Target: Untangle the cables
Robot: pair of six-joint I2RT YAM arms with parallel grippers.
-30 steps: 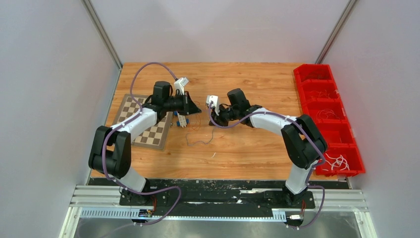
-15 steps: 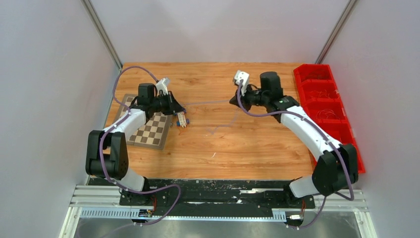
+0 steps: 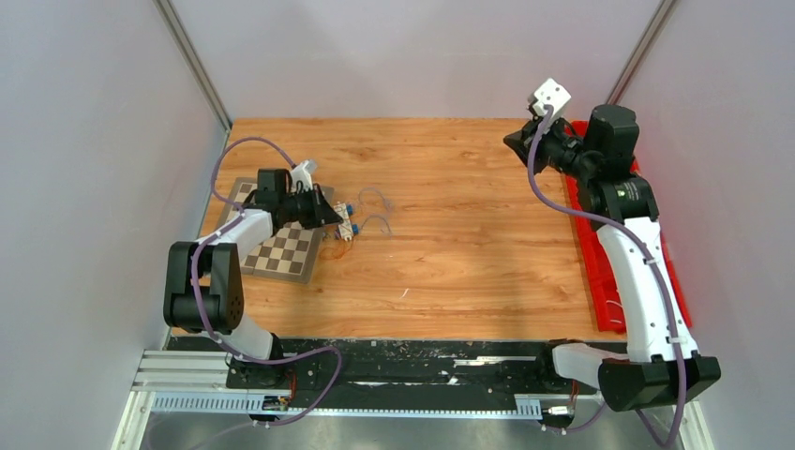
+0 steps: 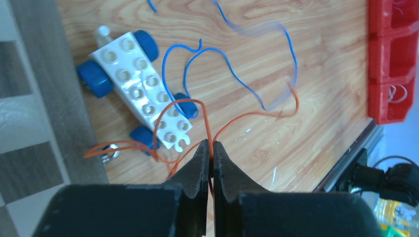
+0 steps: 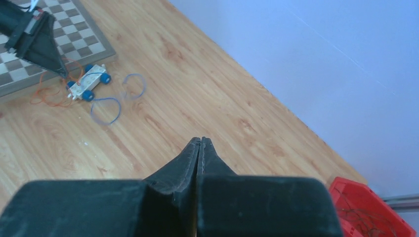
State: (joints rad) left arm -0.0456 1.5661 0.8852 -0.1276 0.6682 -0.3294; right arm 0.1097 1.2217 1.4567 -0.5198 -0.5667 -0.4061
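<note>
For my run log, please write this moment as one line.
left gripper shut on orange wire | right gripper shut, high above table, no wire seen | blue wire loose beside toy car

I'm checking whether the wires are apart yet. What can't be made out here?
Left wrist view: the blue wire runs off the top edge; the left gripper covers the orange wire's near end.
Right wrist view: whether the shut right gripper pinches any strand; too thin to tell.
Top view: the right arm covers most of the red bins.
</note>
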